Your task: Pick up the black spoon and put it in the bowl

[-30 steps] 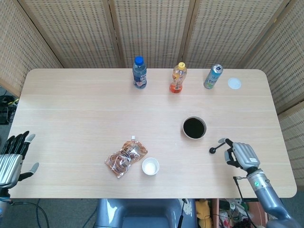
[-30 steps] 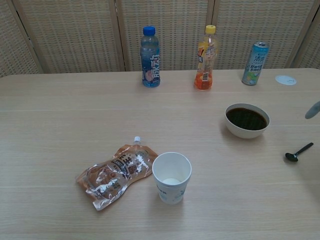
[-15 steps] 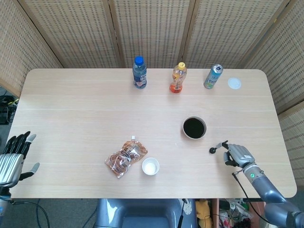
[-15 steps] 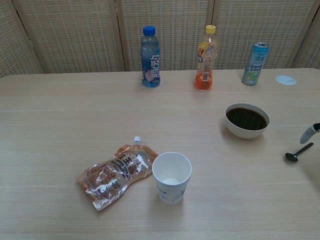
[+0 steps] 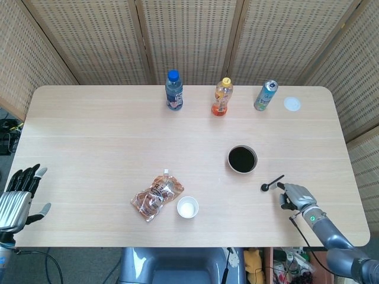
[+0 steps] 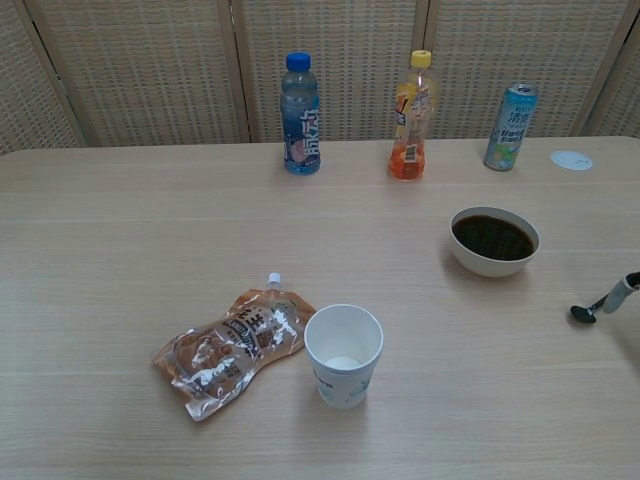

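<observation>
Black spoon (image 5: 272, 182) flat on table, just beside right hand (image 5: 295, 196); hand's grip state unclear.

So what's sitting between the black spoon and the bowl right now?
Nothing: only bare table separates the black spoon from the bowl, clearest in the head view.

Silver-grey right hand (image 5: 296, 196), thin black cable; left hand (image 5: 15, 201) has black fingers (image 5: 22, 178).
</observation>
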Available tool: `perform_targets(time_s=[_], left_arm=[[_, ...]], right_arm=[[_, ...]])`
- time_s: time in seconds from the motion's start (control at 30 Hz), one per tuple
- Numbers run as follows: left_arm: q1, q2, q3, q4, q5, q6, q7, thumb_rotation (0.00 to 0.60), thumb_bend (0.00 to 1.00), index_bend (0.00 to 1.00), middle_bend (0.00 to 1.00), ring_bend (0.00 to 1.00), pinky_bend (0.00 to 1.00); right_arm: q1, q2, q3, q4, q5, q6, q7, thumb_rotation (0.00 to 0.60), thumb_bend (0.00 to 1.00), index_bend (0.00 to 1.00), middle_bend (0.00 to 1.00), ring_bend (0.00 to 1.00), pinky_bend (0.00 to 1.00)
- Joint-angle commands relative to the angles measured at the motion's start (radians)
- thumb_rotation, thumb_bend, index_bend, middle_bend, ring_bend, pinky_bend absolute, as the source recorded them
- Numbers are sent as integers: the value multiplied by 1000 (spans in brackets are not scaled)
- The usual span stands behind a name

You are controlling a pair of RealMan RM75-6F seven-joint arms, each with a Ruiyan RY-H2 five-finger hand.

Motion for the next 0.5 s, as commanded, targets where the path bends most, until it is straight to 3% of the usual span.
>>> perform_targets(time_s=[0.03, 0.5], left_arm=[[-1, -1, 0, 3, -2, -3, -2, 600, 316, 0, 0, 0, 0], [0, -9, 3, 27, -15, -13, -22, 600, 316, 0, 0, 0, 0]], right_arm=[[9, -6, 0, 2, 4, -4, -3, 600, 964, 267, 949, 988, 995], [71, -50, -3, 26, 45, -33, -37, 600, 963, 267, 949, 988, 995]])
